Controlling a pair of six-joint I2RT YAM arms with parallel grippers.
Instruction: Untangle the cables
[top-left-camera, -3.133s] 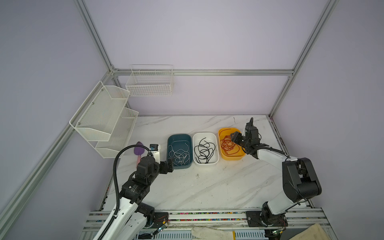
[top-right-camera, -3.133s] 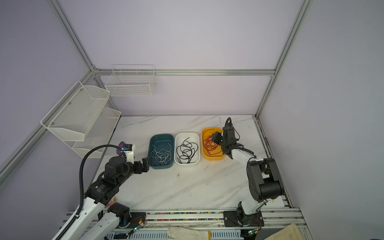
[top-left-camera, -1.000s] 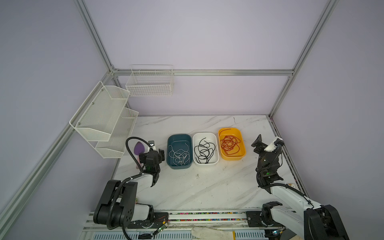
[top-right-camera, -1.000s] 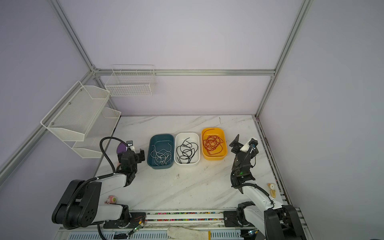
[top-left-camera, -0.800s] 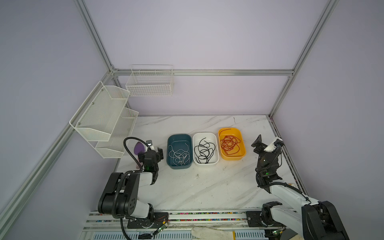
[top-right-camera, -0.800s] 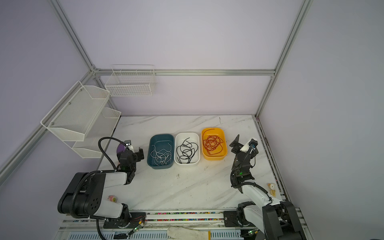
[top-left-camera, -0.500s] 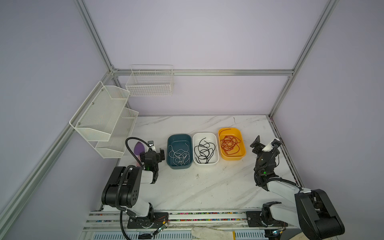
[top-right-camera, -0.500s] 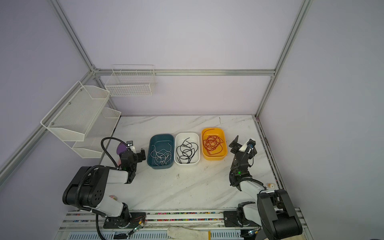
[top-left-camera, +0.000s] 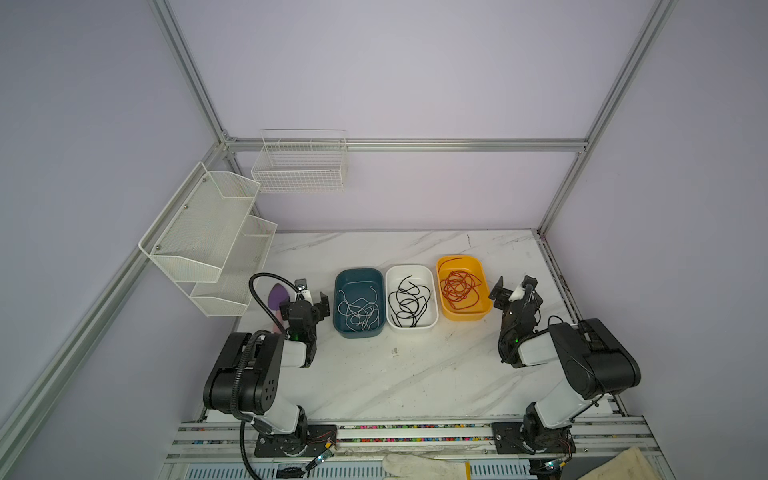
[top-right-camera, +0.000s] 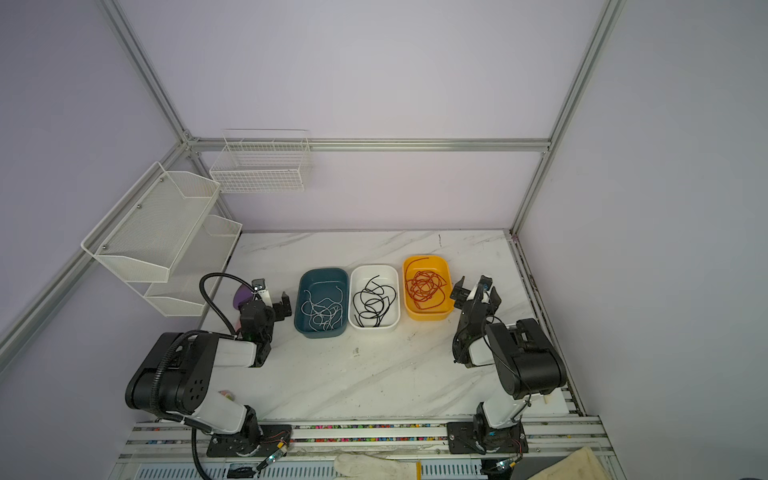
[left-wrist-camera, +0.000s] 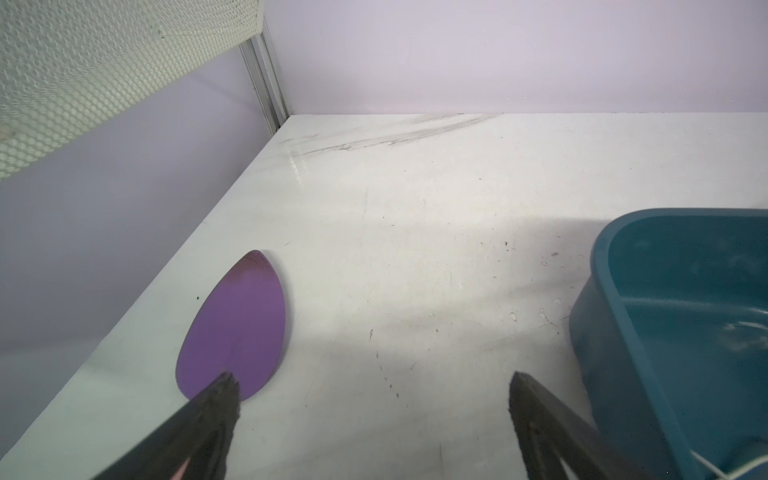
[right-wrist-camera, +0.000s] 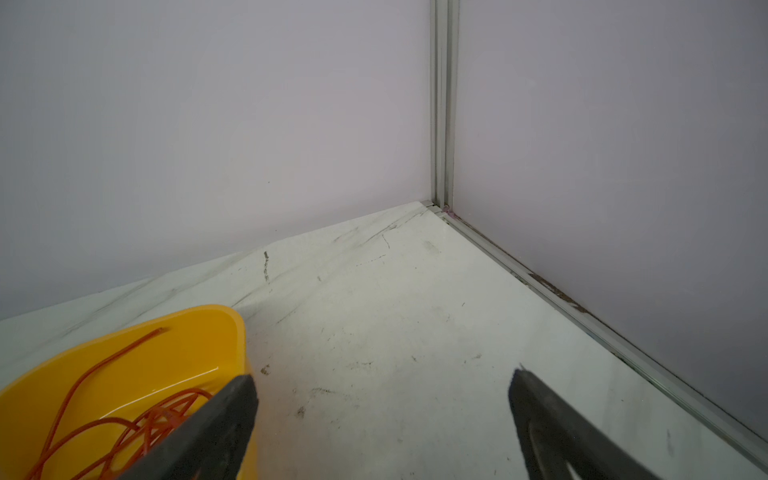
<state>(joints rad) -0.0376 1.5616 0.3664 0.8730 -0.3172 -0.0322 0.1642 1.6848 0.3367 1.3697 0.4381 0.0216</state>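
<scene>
While held wide apart, clamping nothing: fingers (left-wrist-camera: 208, 419) of the left gripper (left-wrist-camera: 372, 386), poised over bare table (left-wrist-camera: 415, 249) left of the white tray (top-left-camera: 409, 269), past the teal tray (left-wrist-camera: 598, 270). Likewise spread wide with nothing between: fingers (right-wrist-camera: 224, 415) of the right gripper (right-wrist-camera: 382, 384), over bare table right of the white tray, past the yellow tray (right-wrist-camera: 187, 332). Clear of every cable.

Inside the white tray itself: black cables (top-left-camera: 409, 303), in loose overlapping loops. Just left of the white tray, in the teal tray: white cables (top-left-camera: 359, 311), curled on its floor. Just right of the white tray, in the yellow tray: orange-red cables (top-left-camera: 459, 289), bunched in a tangled coil with one end trailing toward the back rim. Three trays side by side in one row, long sides facing.

Farther left of the white tray, beyond the left gripper: flat purple teardrop pad (left-wrist-camera: 237, 328), lying on the table, its near end overlapped in the left wrist view by one finger; contact not clear. Higher and farther left again: white mesh shelf (top-left-camera: 208, 232) on the side wall. Toward the near edge from the white tray: both arm bases on a rail (top-left-camera: 415, 432), and a white glove (top-left-camera: 415, 467) beyond that.
</scene>
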